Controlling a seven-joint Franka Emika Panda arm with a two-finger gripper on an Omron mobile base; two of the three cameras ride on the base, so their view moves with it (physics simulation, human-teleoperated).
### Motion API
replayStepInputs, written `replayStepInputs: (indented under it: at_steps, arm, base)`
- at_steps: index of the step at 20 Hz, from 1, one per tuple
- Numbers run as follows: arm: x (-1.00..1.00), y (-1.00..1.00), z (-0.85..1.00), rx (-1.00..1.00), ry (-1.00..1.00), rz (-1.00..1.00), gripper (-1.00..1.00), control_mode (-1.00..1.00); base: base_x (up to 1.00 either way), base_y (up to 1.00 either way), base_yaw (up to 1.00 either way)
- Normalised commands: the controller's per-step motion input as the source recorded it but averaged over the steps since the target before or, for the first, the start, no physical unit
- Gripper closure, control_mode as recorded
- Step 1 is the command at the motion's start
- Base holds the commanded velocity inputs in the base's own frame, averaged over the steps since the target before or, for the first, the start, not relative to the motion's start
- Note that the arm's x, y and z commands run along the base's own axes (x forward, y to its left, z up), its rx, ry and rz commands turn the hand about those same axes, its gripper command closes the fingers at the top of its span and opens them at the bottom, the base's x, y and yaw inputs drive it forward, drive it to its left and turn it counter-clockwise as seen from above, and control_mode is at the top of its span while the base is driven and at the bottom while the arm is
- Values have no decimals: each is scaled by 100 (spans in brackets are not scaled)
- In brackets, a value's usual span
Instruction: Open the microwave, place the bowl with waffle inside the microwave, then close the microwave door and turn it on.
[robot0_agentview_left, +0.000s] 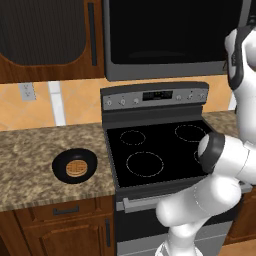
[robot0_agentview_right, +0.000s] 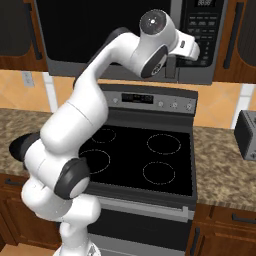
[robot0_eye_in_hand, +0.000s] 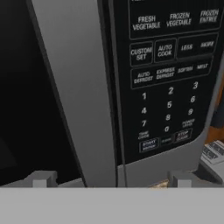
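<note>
Black glass and grey framing are filling the upper part of the left base view, where the large black over-range microwave (robot0_agentview_left: 170, 37) is hanging shut above the black-topped stove (robot0_agentview_left: 157, 150) — and down on the speckled stone counter (robot0_agentview_left: 30, 165), left of the stove and well apart from the microwave, the small shallow black bowl (robot0_agentview_left: 74, 166) is sitting with the golden grid-patterned waffle (robot0_agentview_left: 76, 167) lying inside it. The bowl is probably light and rigid with a slick rim, best pinched across one wall so the loose waffle is not sliding out. In the right base view the white arm is reaching up, putting the two-finger gripper (robot0_agentview_right: 197, 50) just before the dark button panel (robot0_agentview_right: 200, 27). In the hand view the fingertips (robot0_eye_in_hand: 41, 179) are standing wide apart on nothing, straddling the long grey bar handle (robot0_eye_in_hand: 76, 96) of the dark glass microwave door (robot0_eye_in_hand: 22, 87) — a stiff, hinged panel that is likely calling for a hook behind that bar and a steady pull along its arc.
</note>
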Motion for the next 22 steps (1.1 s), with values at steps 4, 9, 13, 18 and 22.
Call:
replayStepInputs:
  at_steps: [4, 9, 13, 18, 22]
  arm:
    - [0, 0, 0, 0, -2, 22, -100, -100]
    - [15, 0, -8, 1, -7, 23, -100, -100]
    - [53, -1, -17, 0, -7, 11, -100, -100]
    - [60, -4, -23, 0, 0, 1, -100, -100]
    - [62, 0, -43, 0, -9, 2, -100, -100]
  base:
    - [0, 0, 0]
    - [0, 0, 0]
    - [0, 0, 0]
    - [0, 0, 0]
    - [0, 0, 0]
